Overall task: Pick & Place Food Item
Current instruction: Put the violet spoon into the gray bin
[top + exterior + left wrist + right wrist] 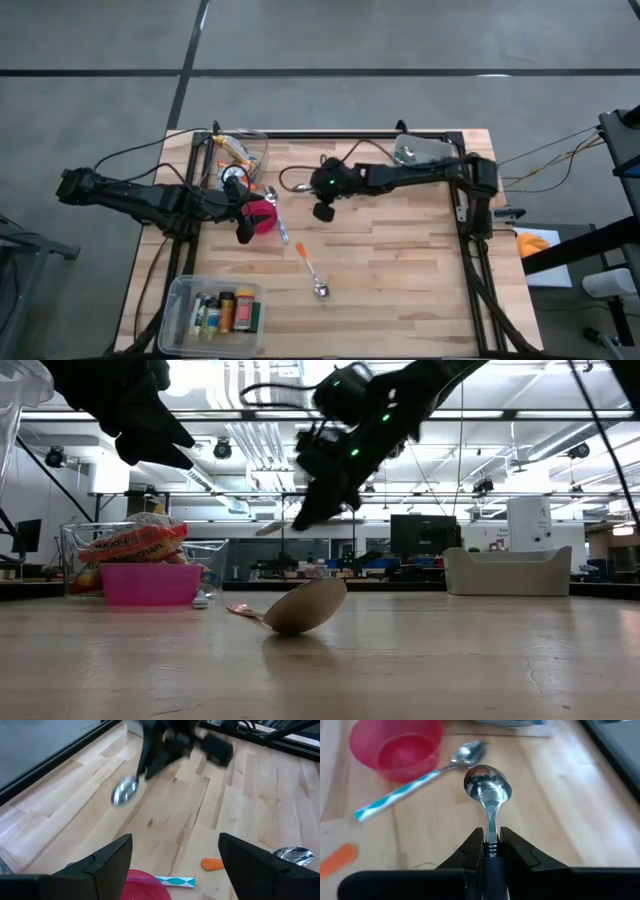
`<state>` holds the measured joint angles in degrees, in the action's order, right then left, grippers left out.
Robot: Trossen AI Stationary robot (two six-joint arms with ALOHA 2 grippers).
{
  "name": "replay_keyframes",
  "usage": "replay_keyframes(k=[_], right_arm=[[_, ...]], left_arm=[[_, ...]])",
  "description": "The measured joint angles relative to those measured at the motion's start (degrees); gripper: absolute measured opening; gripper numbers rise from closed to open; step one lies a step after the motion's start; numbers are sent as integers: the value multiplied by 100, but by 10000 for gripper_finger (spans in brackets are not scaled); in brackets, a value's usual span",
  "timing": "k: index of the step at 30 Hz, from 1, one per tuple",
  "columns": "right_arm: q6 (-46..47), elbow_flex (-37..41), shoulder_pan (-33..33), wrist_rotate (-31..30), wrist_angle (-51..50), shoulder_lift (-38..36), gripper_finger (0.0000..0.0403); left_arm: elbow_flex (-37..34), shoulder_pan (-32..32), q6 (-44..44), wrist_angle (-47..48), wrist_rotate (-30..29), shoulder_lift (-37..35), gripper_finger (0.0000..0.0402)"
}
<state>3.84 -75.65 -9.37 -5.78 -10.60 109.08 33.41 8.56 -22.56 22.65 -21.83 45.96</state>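
My right gripper [491,845] is shut on a metal spoon [487,782] and holds it above the middle of the table, right of the pink bowl [395,745]. My left gripper [175,865] stands open high above the pink bowl [264,216], with nothing between its fingers. A teal-handled spoon [395,795] lies flat on the table next to the bowl. An orange-handled spoon [311,271] lies nearer the front edge. Snack bags [132,544] sit in a clear bin [236,152] at the far left. My right gripper pinches the metal spoon's handle [491,827] between its two fingers. The fingers slant down from the table's right side and lie along the handle. The spoon's bowl [125,792] sticks out past the fingertips, hollow side up, lifted clear of the table.
A clear box with several small bottles [216,310] stands at the near left corner. Another clear container [421,151] sits at the far right. A black frame rail [340,135] runs along the far edge. Bare wood [400,280] lies at the near right.
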Motion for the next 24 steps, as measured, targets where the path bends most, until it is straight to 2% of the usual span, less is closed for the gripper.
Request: replay_keyframes(k=[7,17,24], right_arm=[[47,812,-78,-541,-161,-1191,39],[79,2614,-113,-1523,-347,-3191,39],[359,3499,-117,-2174,-1026,-4601,39]], left_arm=[[0,0,0,15,0,2,298],[0,0,1,12,-1,2,298],[0,0,-1,12,-2,2,298]])
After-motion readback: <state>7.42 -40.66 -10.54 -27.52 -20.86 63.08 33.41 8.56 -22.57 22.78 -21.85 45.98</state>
